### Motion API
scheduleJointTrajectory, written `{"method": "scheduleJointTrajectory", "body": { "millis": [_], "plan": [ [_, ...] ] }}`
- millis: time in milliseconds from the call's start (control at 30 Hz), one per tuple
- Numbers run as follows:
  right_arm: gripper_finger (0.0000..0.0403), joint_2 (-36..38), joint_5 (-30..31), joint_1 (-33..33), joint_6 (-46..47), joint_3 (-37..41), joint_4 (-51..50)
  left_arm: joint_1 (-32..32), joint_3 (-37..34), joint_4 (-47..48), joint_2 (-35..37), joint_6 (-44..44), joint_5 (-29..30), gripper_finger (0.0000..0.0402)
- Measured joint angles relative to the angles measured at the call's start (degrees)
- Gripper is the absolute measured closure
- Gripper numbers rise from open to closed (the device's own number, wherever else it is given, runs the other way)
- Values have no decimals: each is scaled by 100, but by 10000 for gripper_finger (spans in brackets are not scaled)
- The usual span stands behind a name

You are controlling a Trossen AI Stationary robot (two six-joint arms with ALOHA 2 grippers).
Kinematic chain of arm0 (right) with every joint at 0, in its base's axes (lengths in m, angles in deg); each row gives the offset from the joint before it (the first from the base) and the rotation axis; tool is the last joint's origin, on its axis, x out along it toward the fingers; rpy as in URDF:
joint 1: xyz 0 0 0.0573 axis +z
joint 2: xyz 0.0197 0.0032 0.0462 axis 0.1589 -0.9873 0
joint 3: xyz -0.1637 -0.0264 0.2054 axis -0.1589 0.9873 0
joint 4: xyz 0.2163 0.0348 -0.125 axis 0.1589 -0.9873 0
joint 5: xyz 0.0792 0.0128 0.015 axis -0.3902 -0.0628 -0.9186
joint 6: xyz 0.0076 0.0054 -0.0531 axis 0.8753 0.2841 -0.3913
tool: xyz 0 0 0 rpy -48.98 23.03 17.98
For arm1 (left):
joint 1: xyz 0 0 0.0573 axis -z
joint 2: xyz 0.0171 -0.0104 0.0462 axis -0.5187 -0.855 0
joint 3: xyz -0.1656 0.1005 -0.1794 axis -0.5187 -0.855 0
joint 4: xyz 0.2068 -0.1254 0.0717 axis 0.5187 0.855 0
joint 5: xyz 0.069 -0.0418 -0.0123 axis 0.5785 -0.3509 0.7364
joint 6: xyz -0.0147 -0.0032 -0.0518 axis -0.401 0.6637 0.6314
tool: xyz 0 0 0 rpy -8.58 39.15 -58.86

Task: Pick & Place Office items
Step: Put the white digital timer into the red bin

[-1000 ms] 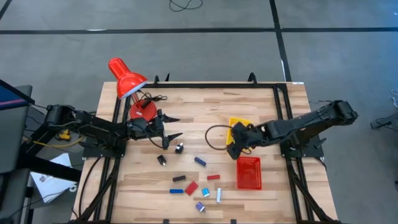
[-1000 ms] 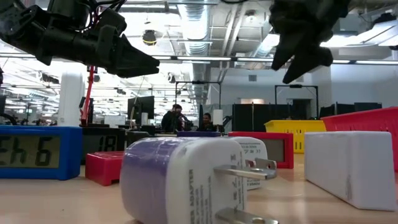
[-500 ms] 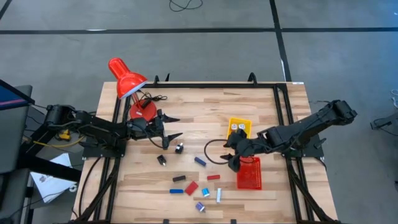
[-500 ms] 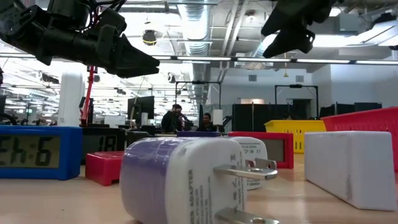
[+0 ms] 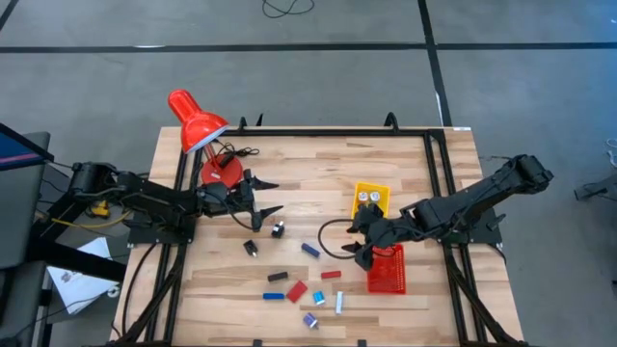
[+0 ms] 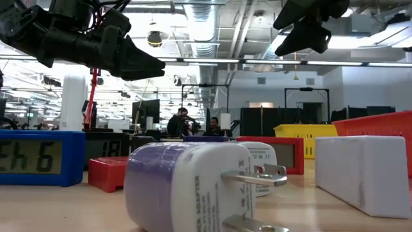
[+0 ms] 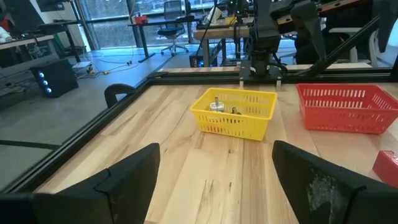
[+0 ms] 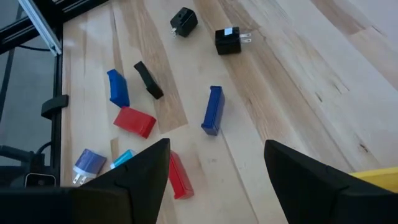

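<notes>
You are working in a large open lab or workshop hall: beyond the wooden table (image 7: 205, 174) you see office chairs (image 7: 175, 28) and desks by the windows, exposed ducts and strip lights (image 6: 212, 38) overhead, and two people (image 6: 183, 124) seated among monitors behind it.

grey floor (image 5: 308, 77), open-plan office beyond
</notes>
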Motion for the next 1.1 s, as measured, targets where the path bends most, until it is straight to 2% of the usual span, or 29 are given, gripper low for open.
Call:
{"method": "scheduleJointTrajectory", "body": {
  "millis": [567, 833, 1000, 1100],
  "plan": [
    [150, -4, 4, -129, -39, 0, 0, 0, 2, 218, 0, 1, -4, 95],
    [150, -4, 4, -129, -44, 0, -2, 0, 2, 935, 0, -34, -648, 66],
    [150, -4, 5, -169, -13, 0, -2, 0, 2, 866, 11, -28, -463, 48],
    [150, -34, 4, -197, 406, 0, 12, 0, 7, 891, 46, -28, -402, 43]
  ]
}}
